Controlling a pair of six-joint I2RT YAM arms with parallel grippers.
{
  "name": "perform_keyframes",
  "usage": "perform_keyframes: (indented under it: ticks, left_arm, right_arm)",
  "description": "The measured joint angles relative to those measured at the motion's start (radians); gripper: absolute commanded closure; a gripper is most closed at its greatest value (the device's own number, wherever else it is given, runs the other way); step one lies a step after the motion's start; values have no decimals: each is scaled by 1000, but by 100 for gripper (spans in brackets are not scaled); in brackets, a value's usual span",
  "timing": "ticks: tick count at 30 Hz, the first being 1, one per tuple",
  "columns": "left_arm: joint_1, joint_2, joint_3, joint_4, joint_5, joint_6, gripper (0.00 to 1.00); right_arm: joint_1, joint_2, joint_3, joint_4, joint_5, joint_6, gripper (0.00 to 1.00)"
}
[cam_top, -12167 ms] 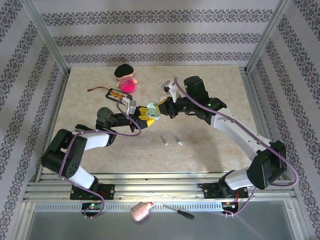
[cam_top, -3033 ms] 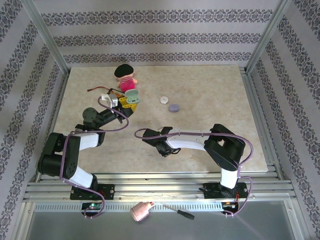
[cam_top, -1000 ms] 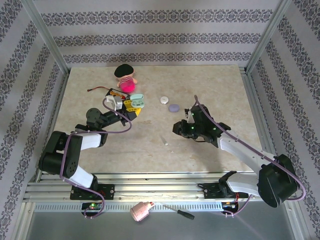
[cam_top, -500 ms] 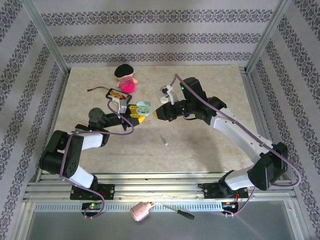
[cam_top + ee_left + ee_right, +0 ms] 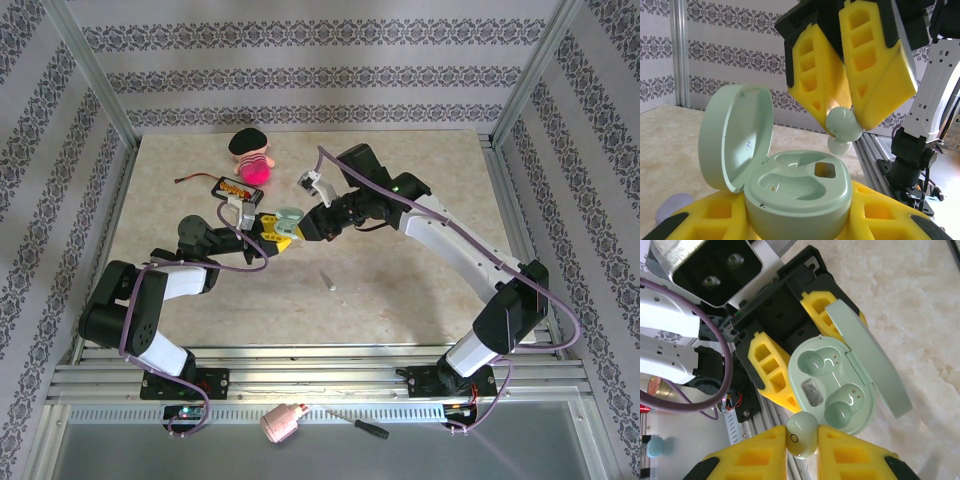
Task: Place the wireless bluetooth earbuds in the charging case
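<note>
Zero buds seated so far: both wells of the open mint charging case [image 5: 800, 195] look empty. The left gripper [image 5: 270, 228] is clamped on the case, lid tipped back, presenting it. The right gripper [image 5: 802, 449] pinches a pale green earbud [image 5: 844, 125] just above the case, not touching it. A second, stem-shaped bud [image 5: 327, 280] lies loose on the table [image 5: 420, 290], well apart. Both insertions are left to do, I'd say.

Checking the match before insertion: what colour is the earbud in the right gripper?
Pale mint green earbud, like the case; best in right wrist view.
</note>
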Motion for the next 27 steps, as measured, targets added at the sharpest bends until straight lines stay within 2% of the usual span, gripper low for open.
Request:
perform_keyframes:
  ticks: [27]
  left_arm:
    - [-13,0,0,0,18,5,76]
  right_arm:
    - [0,4,-2,14,46,-5,79]
